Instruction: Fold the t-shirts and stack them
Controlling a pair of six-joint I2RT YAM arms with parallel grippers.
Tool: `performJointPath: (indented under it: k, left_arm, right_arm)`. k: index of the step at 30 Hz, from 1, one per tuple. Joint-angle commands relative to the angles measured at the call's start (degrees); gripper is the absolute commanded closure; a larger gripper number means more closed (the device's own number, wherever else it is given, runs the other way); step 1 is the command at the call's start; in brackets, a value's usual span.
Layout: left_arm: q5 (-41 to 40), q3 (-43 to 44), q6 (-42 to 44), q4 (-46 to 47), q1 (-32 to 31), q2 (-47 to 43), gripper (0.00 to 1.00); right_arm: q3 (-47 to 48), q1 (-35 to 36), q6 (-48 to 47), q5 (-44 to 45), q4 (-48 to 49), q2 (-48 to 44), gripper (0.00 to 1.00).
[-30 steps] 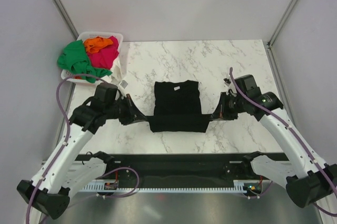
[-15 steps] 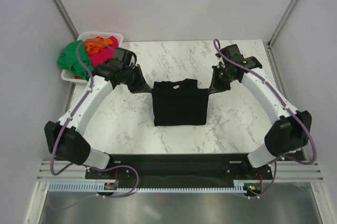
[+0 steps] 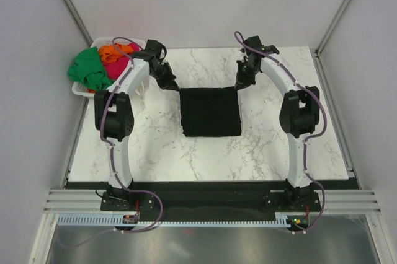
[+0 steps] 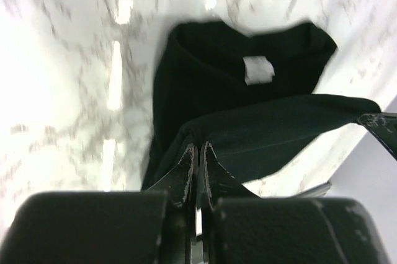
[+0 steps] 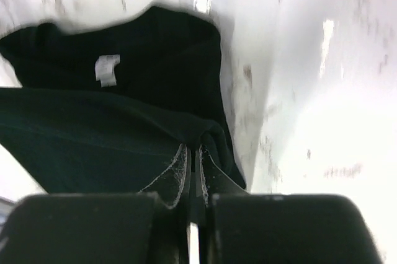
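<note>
A black t-shirt lies folded into a rectangle in the middle of the marble surface, a little nearer the far edge than the near one. The left claw is at the shirt's far left corner and the right claw at its far right corner. Both are pinched tight on black cloth, the fingers pressed together with a fold of fabric between them. From the wrists, the held layer hangs stretched above the collar end, where a white label shows. At the far left corner of the surface stands a white basket, heaped with a green shirt, an orange one and a pink one.
</note>
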Motion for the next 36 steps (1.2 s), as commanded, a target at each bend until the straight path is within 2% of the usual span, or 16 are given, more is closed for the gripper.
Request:
performJointPath:
  k: [1, 2, 3, 5, 7, 9, 11, 13, 14, 16, 19, 20, 23, 26, 32, 36]
  left_arm:
    - [1.4, 6.8, 1.9, -0.7, 1.7, 6.0, 0.93]
    - [2.3, 10.2, 1.8, -0.7, 2.1, 7.6, 0.78]
    - [4.3, 12.6, 2.1, -1.0, 3.0, 11.5, 0.70]
    - [6.8, 21.7, 3.0, -4.6, 4.0, 16.5, 0.58]
    - [5.8, 31.8, 5.0, -10.0, 4.0, 18.0, 0.55]
    - [3.7, 32.9, 5.9, -13.5, 3.7, 15.0, 0.54]
    - [1.4, 27.4, 6.8, -13.4, 2.5, 10.1, 0.53]
    - [-2.6, 22.4, 7.2, -12.9, 1.1, 2.6, 0.53]
    - [-3.4, 16.2, 7.3, -12.2, 0.0, 0.2, 0.55]
    - [-3.4, 9.5, 7.0, -8.2, -3.6, -6.6, 0.56]
    - [-2.0, -4.9, 4.2, -2.0, -9.1, -11.4, 0.58]
    - [-2.1, -6.9, 3.5, -0.6, -10.6, -11.7, 0.59]
    - [-1.8, -12.5, 1.1, 3.2, -16.6, -10.5, 0.61]
    - [-1.1, -18.7, -0.8, 7.9, -18.1, -9.8, 0.63]
    - [-7.4, -29.9, 1.9, 11.5, -16.1, -4.5, 0.67]
    - [-11.0, -32.5, 4.7, 12.0, -14.0, -6.8, 0.68]
  right_arm:
    - [11.8, -0.9, 1.2, 1.8, -0.7, 7.1, 0.93]
    - [14.5, -1.0, 1.5, 1.7, -1.3, 9.0, 0.66]
    - [19.0, -1.2, 1.9, 1.7, -1.7, 12.3, 0.54]
    - [22.8, -1.5, 3.2, 1.0, -3.0, 14.4, 0.34]
    - [25.4, -1.7, 3.4, 0.6, -4.4, 14.3, 0.29]
    - [20.8, -1.1, 3.0, 1.0, -3.5, 8.9, 0.27]
    - [15.1, 0.0, 2.9, 2.4, -0.7, 3.9, 0.27]
    - [4.9, 1.6, 3.1, 2.4, 3.2, -3.9, 0.26]
    - [1.4, 3.5, 3.2, 2.0, 4.3, -6.3, 0.26]
    - [-8.5, 5.4, 4.5, 0.1, 8.4, -12.2, 0.26]
    - [-22.0, 8.5, 8.9, -8.5, 18.2, -17.5, 0.27]
    - [-24.5, 9.8, 9.7, -11.8, 20.3, -18.2, 0.27]
    - [-31.2, 10.8, 11.0, -13.7, 24.8, -19.0, 0.28]
    - [-36.2, 9.5, 9.9, -12.8, 25.6, -18.1, 0.29]
    - [-48.9, 1.5, 6.8, -13.5, 30.9, -15.4, 0.30]
    - [-52.7, -2.0, 4.6, -13.5, 31.6, -15.3, 0.30]
